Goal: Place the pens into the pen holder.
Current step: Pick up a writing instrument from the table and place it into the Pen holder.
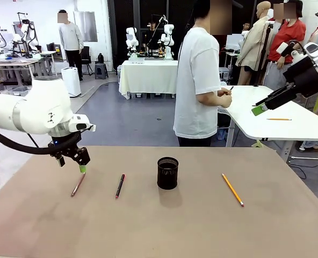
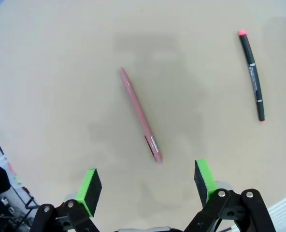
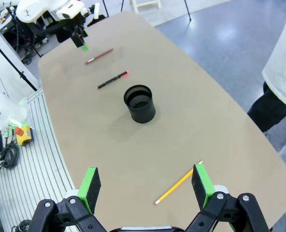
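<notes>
3 pens lie on 1 tabletop (image 1: 159,231): 1 pink pen (image 1: 78,184), 1 black pen (image 1: 120,186) with a red tip, and 1 yellow pencil (image 1: 232,189). 1 black mesh holder (image 1: 167,173) stands among them. There are 2 grippers, 1 left gripper (image 1: 79,164) and 1 right gripper (image 1: 258,109), each with 2 green pads. 1 person (image 1: 196,80) stands at the far side. 1 orange stick (image 1: 279,119) lies on 1 white table (image 1: 304,129) behind.

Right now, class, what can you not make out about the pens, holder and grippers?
1. Front view: bottom of the pen holder, hidden by its dark mesh wall.
2. Left wrist view: print on the black pen, too small to read.
3. Right wrist view: far end of the pencil, partly covered by a green pad.
4. Front view: second finger of the right gripper, hidden behind the first.
</notes>
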{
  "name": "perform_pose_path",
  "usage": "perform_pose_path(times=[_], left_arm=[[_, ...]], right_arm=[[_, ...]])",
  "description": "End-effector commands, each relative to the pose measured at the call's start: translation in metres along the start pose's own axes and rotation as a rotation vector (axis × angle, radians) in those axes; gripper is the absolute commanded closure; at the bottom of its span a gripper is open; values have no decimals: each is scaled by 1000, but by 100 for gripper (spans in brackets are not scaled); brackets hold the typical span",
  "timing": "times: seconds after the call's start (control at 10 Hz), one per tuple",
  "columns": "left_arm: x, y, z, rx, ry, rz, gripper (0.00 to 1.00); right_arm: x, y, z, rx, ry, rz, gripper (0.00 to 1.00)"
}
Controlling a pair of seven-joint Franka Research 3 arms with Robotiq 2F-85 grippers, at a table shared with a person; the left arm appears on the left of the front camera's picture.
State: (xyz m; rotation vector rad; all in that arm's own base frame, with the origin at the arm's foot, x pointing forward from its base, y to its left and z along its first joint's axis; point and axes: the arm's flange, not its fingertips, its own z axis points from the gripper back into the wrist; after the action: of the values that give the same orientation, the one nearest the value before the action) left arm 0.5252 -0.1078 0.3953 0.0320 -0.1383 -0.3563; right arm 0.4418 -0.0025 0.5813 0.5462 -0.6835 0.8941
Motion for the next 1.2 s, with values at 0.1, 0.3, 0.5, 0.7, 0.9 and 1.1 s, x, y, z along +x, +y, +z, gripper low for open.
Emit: perform_pose_path(times=[0.1,0.3,0.5,0.7,0.9,1.1], left_arm=[[-8,-3,-1,-7,5,-6,0],[-8,-3,-1,-7,5,-6,0],[-2,-4,-3,-3,8,-5,0],[19,-4,-26,12,50,-10,0],[36,-6,-43,41,61,41,0],[48,-6,-58,59,90,66,0]], right_arm=[[1,0,0,4,-9,3,0],[1,0,0,4,-9,3,0],[1,0,0,4,-9,3,0],[1,0,0,4,-9,3,0],[1,0,0,4,-9,3,0],[1,0,0,4,-9,3,0]])
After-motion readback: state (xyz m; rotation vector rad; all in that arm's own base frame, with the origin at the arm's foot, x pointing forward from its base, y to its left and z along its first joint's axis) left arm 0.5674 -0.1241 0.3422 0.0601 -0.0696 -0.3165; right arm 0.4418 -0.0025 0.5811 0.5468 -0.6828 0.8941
